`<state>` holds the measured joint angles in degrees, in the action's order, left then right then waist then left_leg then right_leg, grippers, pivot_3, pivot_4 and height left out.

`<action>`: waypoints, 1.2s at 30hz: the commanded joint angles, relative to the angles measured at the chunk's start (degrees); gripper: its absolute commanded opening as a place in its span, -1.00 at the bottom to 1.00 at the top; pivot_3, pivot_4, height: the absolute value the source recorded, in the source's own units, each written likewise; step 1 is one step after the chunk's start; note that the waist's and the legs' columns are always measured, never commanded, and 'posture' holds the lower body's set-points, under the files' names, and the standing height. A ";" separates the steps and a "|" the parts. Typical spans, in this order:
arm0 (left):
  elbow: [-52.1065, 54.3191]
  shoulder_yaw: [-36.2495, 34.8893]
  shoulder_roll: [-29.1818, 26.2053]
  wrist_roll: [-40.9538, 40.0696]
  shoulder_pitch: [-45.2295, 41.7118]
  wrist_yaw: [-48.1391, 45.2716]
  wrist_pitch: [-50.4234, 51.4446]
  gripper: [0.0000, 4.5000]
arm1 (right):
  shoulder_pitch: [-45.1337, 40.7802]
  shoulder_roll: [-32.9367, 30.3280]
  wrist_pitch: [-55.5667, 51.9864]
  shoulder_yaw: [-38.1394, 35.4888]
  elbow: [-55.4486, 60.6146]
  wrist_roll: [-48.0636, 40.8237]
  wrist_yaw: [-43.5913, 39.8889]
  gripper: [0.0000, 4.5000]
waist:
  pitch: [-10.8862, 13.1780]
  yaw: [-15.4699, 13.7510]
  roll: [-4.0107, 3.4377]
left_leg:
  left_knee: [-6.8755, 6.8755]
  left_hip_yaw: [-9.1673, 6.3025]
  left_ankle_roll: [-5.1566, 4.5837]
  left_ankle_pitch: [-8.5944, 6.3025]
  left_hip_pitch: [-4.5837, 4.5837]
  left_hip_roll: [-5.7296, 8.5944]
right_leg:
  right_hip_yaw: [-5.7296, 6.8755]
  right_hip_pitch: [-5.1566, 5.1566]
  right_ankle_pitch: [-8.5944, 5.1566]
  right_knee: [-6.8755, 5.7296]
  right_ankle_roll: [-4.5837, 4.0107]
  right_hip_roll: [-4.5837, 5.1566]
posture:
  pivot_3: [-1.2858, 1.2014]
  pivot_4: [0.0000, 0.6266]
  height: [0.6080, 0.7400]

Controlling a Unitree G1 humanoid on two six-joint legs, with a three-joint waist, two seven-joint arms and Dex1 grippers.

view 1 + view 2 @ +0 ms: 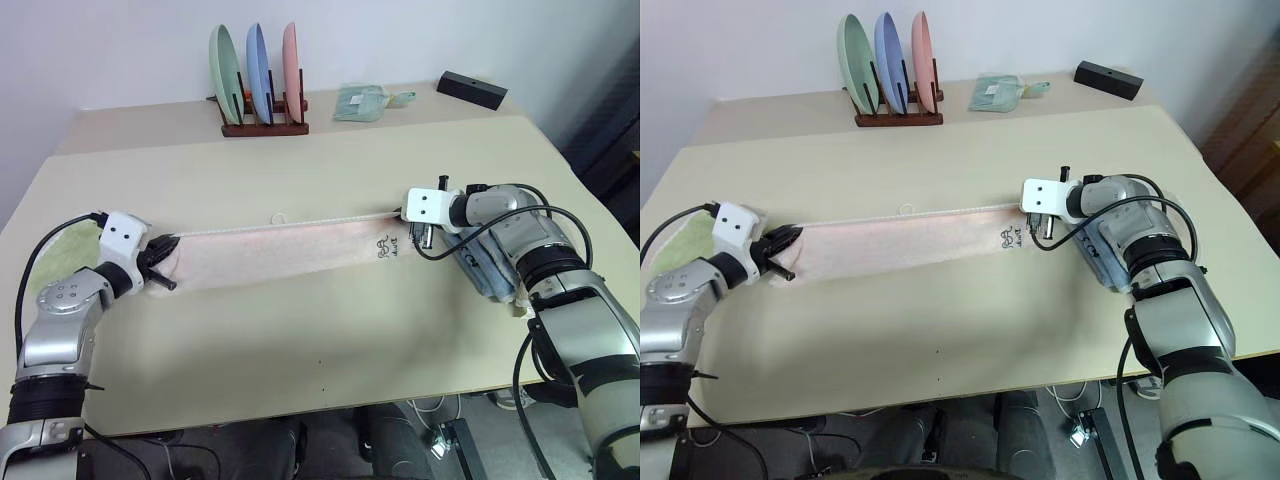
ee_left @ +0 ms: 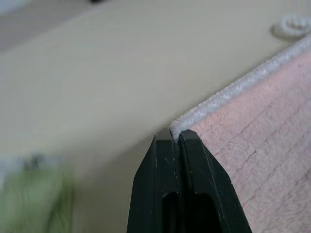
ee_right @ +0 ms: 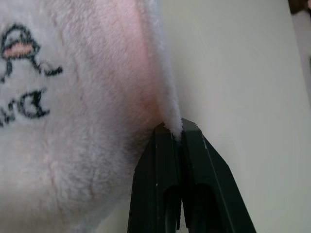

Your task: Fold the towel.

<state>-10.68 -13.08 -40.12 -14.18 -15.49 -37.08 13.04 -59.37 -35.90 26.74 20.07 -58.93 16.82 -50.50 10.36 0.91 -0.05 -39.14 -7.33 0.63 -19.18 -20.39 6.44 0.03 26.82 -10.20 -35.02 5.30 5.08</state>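
The pink towel [image 1: 280,255] is held stretched lengthwise across the beige worktop [image 1: 300,340], one corner pinched in the closed left pincer [image 2: 176,138] and the printed end's corner clamped in the closed right pincer [image 3: 176,130].

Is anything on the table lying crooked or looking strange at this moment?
Nothing looks damaged or spilled. The pink towel is stretched straight between the left gripper and right gripper, each shut on a corner. The green cloth lies partly under the left arm.
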 commanded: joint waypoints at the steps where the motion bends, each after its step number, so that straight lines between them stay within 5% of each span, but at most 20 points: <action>1: -2.25 -1.44 -0.60 0.52 -0.84 0.92 -0.20 -1.00 | -0.87 -1.65 0.00 -1.62 -0.71 0.40 1.21 -0.99 | 0.00 0.23 0.00 | 0.00 0.01 0.00 0.00 0.01 0.00 | 0.00 0.01 0.00 -0.01 0.00 0.00 | 0.03 -0.52 0.80; 3: -2.94 -1.36 -0.58 -0.10 -1.25 0.43 0.41 -1.00 | -0.42 -1.73 -0.12 -1.82 -0.52 0.33 1.85 -0.99 | 0.00 0.28 0.00 | 0.00 0.03 0.01 0.00 0.00 -0.01 | -0.01 0.05 0.00 -0.04 0.00 -0.01 | 0.03 -0.52 0.80; 6: -3.31 -1.33 -0.64 -0.87 -1.47 -0.20 1.65 -0.59 | 0.26 -1.47 -1.61 -2.97 0.13 -1.12 1.69 -0.88 | 0.00 0.19 -0.01 | 0.00 0.03 0.01 0.00 -0.01 -0.01 | -0.02 0.06 0.00 -0.06 0.00 -0.01 | 0.03 -0.52 0.80; 9: -4.03 -1.48 -0.82 0.12 -1.74 0.88 1.03 0.05 | 0.66 -1.77 -2.12 -3.85 1.55 -1.13 3.18 -0.41 | 0.00 -0.02 0.00 | -0.02 0.04 0.01 0.00 -0.03 0.01 | -0.02 0.06 0.00 -0.06 0.00 0.00 | 0.03 -0.52 0.80; 13: -6.04 -2.18 -0.69 1.87 -2.73 4.57 -0.52 0.98 | 1.21 -3.75 -1.44 -3.80 3.65 1.03 6.05 0.53 | 0.00 -0.02 -0.01 | -0.02 0.04 0.01 0.00 -0.02 0.01 | -0.02 0.06 0.00 -0.07 0.00 0.00 | 0.03 -0.52 0.80; 15: -6.33 -2.99 -0.27 1.79 -2.89 5.98 -1.63 1.00 | 2.11 -5.57 -1.11 -3.71 5.67 1.74 6.44 0.96 | 0.00 -0.10 0.00 | -0.02 0.04 0.01 0.00 -0.02 0.01 | -0.02 0.06 0.00 -0.07 0.00 0.00 | 0.03 -0.52 0.80; 26: 8.50 -9.75 4.96 -4.32 5.21 11.42 3.59 1.00 | 18.66 -15.34 -18.70 -13.84 35.57 -7.20 -0.13 0.99 | -0.02 -0.17 -0.01 | -0.02 0.13 0.01 -0.01 0.00 -0.05 | -0.09 0.06 0.00 -0.08 0.00 0.05 | 0.03 -0.52 0.80; 32: 11.38 -8.54 4.31 -2.97 7.99 12.04 6.36 1.00 | 33.45 -12.65 -47.60 -23.24 64.48 -29.31 -6.63 0.99 | -0.04 -0.61 0.02 | -0.06 0.09 -0.01 -0.02 0.02 -0.07 | -0.08 -0.03 0.00 -0.05 0.00 0.06 | 0.03 -0.52 0.80; 36: 9.47 -6.73 3.54 -1.11 7.00 10.91 5.31 1.00 | 39.60 -6.75 -66.28 -28.25 75.86 -41.85 -0.70 0.99 | -0.09 -1.28 0.10 | -0.07 0.05 -0.01 -0.02 0.08 -0.09 | -0.05 -0.10 0.01 -0.03 -0.01 0.04 | 0.03 -0.52 0.80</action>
<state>-1.56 -20.08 -35.51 -16.26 -7.89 -25.87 19.39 -19.92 -43.10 -33.32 -5.04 12.97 -20.37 -53.67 10.27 -0.37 0.05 -39.24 -7.28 0.62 -19.20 -20.31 6.35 -0.03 26.70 -10.18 -35.05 5.27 5.13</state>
